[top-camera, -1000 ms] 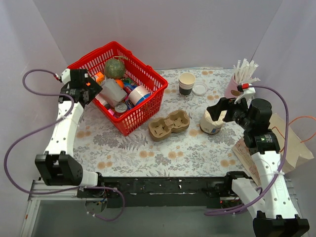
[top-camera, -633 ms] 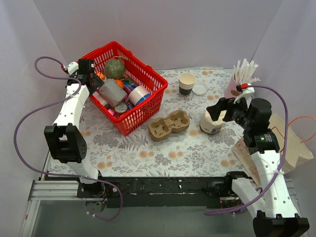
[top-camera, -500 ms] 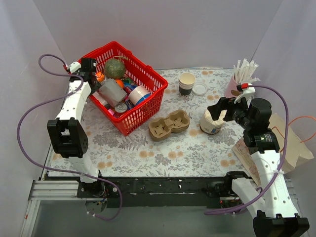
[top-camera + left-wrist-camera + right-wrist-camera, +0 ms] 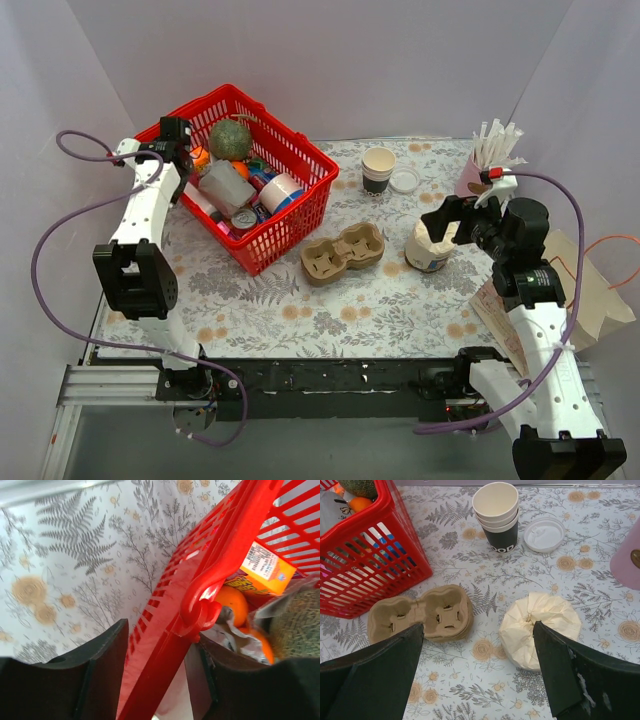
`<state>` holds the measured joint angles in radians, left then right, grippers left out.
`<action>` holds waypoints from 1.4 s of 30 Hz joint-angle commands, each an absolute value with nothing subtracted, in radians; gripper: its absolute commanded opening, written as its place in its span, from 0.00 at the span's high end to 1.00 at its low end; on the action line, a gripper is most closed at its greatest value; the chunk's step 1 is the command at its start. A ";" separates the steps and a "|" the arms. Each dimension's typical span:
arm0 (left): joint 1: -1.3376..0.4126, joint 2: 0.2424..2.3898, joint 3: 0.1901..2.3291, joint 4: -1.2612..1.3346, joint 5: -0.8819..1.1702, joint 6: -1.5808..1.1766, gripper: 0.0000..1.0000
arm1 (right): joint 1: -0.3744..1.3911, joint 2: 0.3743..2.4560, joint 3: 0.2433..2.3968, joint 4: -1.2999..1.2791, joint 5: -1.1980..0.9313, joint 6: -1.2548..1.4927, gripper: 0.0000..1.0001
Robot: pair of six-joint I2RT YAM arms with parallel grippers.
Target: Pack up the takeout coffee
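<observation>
The takeout coffee (image 4: 378, 171) (image 4: 496, 517) stands at the back middle of the table, cream above a dark band, its top uncovered. Its white lid (image 4: 405, 180) (image 4: 544, 533) lies flat just to the right. My left gripper (image 4: 176, 137) (image 4: 157, 647) is far from it, at the back left corner of the red basket (image 4: 290, 215) (image 4: 235, 535). Its jaws straddle the basket's rim and handle hinge, with a gap still showing on the left side. My right gripper (image 4: 447, 222) (image 4: 478, 630) hovers wide open in front of the cup, holding nothing.
A white tub (image 4: 428, 250) (image 4: 540, 630) topped with crumpled paper sits under my right gripper. A cardboard cup carrier (image 4: 343, 253) (image 4: 422, 617) lies mid-table. A pink holder with straws (image 4: 478, 170) stands at the back right, a brown paper bag (image 4: 595, 290) beside the right arm. The basket holds a melon (image 4: 231, 138) and cans.
The left arm has swung round to the basket's back left corner, and its jaws have narrowed round the rim. The right arm has not moved.
</observation>
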<state>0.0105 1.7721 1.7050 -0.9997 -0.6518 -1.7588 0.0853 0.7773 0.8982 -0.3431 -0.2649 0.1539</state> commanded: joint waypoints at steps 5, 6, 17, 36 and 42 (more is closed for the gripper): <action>0.061 1.599 1.635 -1.276 -0.681 -2.273 1.00 | 0.086 0.821 0.917 -0.327 -0.278 0.153 0.02; 0.061 1.589 1.631 -1.293 -0.677 -2.304 1.00 | 0.086 0.819 0.917 -0.327 -0.275 0.153 0.02; 0.054 1.320 1.442 -0.905 -0.562 -1.961 0.02 | 0.100 0.813 0.917 -0.341 -0.273 0.146 0.02; 0.054 0.528 0.809 -0.891 -0.045 -1.666 0.02 | 0.109 0.805 0.882 -0.304 -0.321 0.164 0.02; 0.054 0.595 0.634 -0.634 0.096 -1.675 0.02 | 0.107 0.818 0.890 -0.301 -0.308 0.169 0.02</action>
<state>0.0509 0.5671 0.7029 -0.8242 -0.0429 -1.6714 0.1051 0.8116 0.8780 -0.3405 -0.2989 0.1612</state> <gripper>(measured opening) 0.981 0.982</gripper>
